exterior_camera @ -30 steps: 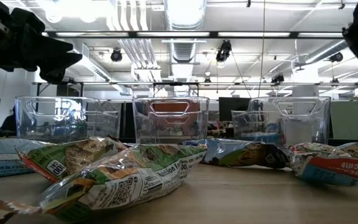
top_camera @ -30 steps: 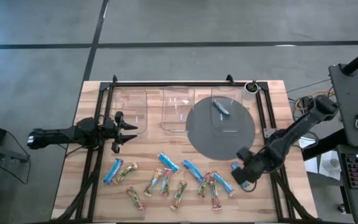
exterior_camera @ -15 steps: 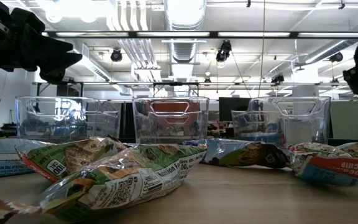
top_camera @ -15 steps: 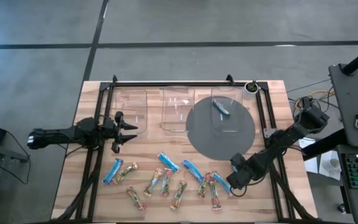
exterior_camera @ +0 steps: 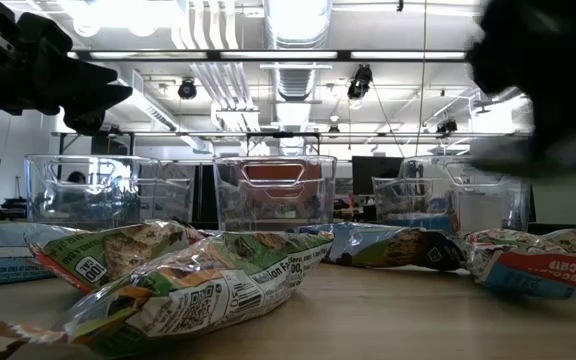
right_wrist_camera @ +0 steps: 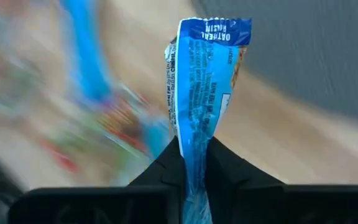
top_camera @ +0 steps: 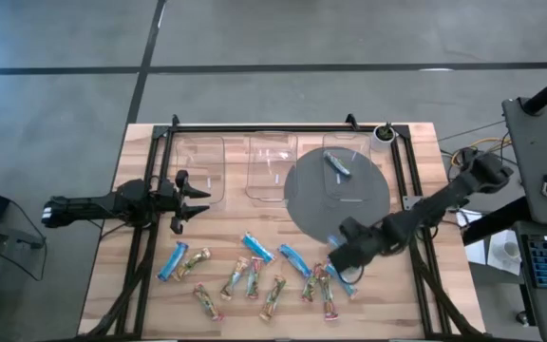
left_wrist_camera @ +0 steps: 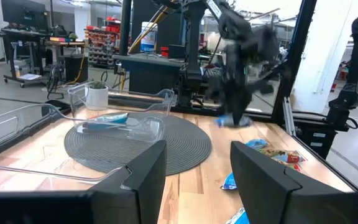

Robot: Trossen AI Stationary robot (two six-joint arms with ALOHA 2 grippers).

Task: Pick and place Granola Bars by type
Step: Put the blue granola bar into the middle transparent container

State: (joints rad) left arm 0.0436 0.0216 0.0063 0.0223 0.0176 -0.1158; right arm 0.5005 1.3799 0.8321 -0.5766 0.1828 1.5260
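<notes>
Several granola bars, blue ones and tan/green ones, lie scattered on the wood near the table's near edge (top_camera: 254,275). One more blue bar (top_camera: 337,163) lies in the right clear bin. My right gripper (top_camera: 337,256) is above the right end of the scatter, by the grey mat's near edge, shut on a blue bar (right_wrist_camera: 204,74). My left gripper (top_camera: 196,201) is open and empty at the table's left, beside the left bin; its fingers also show in the left wrist view (left_wrist_camera: 194,180). My right gripper pinches one end of the blue bar's wrapper (right_wrist_camera: 194,155) between its two fingers. The rest of the bar sticks straight out past the fingertips. In the left wrist view the bar (left_wrist_camera: 232,121) hangs below the blurred gripper, clear of the table.
Three clear bins stand in a row at the far side: left (top_camera: 198,166), middle (top_camera: 272,166) and right (top_camera: 348,185), the right one on a round grey mat (top_camera: 302,204). A black frame runs along the far edge and both sides. A small cup (top_camera: 383,133) stands at the far right corner.
My right gripper has gone toward the table's left, from right of the scatter to above its right end by the mat, and has closed on the blue bar. It shows blurred and larger in the low view.
</notes>
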